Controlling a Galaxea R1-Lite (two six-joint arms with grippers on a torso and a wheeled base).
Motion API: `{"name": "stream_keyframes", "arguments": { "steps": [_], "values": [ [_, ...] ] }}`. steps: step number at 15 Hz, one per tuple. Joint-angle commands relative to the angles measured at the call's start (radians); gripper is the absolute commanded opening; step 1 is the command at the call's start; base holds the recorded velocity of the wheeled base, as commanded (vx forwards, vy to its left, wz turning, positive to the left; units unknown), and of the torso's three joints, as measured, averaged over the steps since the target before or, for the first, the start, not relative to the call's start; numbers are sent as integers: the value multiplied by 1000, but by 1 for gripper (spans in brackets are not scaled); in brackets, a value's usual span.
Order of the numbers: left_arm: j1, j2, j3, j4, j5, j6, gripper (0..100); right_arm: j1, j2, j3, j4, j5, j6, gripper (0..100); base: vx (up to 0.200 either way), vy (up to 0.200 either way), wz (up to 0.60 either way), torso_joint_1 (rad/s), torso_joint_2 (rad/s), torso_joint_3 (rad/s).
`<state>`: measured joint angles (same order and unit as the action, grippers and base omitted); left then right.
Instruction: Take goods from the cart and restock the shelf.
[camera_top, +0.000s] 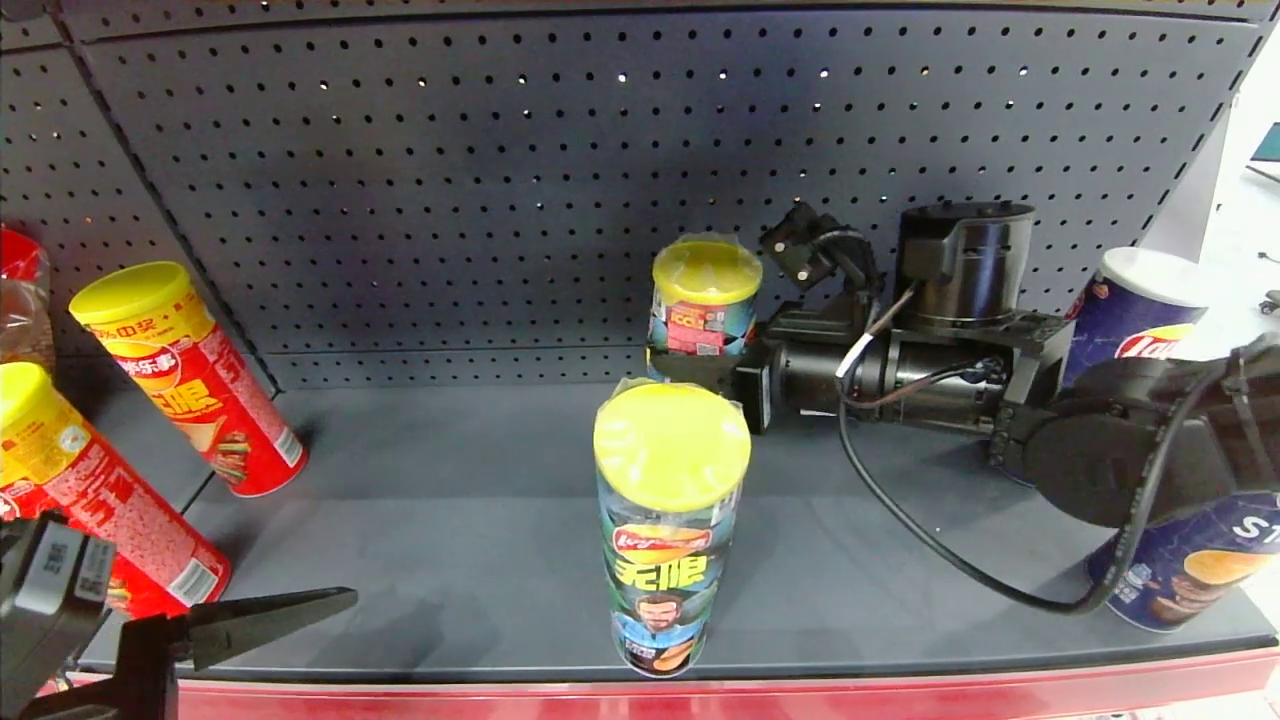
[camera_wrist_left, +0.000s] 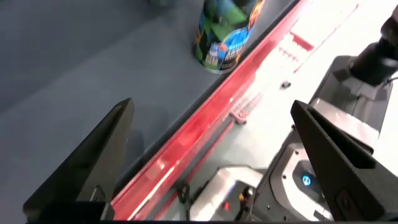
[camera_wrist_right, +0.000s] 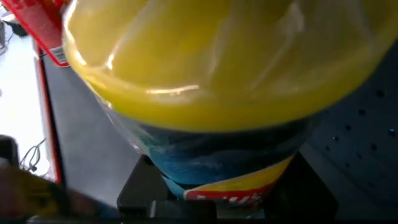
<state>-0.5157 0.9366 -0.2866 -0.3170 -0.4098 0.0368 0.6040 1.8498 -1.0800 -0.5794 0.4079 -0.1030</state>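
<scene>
Two blue-green chip cans with yellow lids stand on the dark shelf (camera_top: 450, 540). The front can (camera_top: 665, 530) stands free near the shelf's edge; its base (camera_wrist_left: 227, 31) shows in the left wrist view. The rear can (camera_top: 703, 298) is upright close to the pegboard, and my right gripper (camera_top: 692, 366) is shut on its lower body, reaching in from the right. In the right wrist view that can (camera_wrist_right: 217, 68) looms large with the dark fingers (camera_wrist_right: 140, 193) at its sides. My left gripper (camera_top: 190, 650) hangs open and empty at the shelf's front left corner (camera_wrist_left: 211, 168).
Red chip cans (camera_top: 190, 375) (camera_top: 90, 500) lean at the left. Blue cans (camera_top: 1140, 310) (camera_top: 1190, 570) stand at the right, behind and under my right arm. A black cable (camera_top: 930, 550) loops over the shelf. A red lip (camera_top: 700, 695) runs along the front; pegboard (camera_top: 500, 180) closes the back.
</scene>
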Motion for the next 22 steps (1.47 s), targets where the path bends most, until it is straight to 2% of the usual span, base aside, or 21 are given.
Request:
{"name": "stream_keyframes", "arguments": {
  "steps": [1, 7, 8, 10, 13, 22],
  "values": [
    [2, -18, 0, -1, 0, 0, 100, -1, 37, -3, 0, 2, 0, 0, 0, 0, 0, 0, 0, 0],
    [2, -18, 0, 1, 0, 0, 100, 0, 25, 15, 1, -1, -1, 0, 0, 0, 0, 0, 0, 0],
    [2, -18, -3, 1, 0, 0, 100, 3, 3, 31, 1, -3, 3, 100, 0, 0, 0, 0, 0, 0],
    [2, -18, -6, 1, 0, 0, 100, 6, -14, 45, 1, -6, 3, 100, 0, 0, 0, 0, 0, 0],
    [2, 7, -8, 3, 0, 2, 100, 3, -132, 137, 9, -32, 3, 100, 0, 0, 0, 0, 0, 0],
    [2, 203, -54, -5, 29, 9, 100, 6, -540, 485, 9, -101, 3, 100, 0, 0, 0, 0, 0, 0]
  ]
}}
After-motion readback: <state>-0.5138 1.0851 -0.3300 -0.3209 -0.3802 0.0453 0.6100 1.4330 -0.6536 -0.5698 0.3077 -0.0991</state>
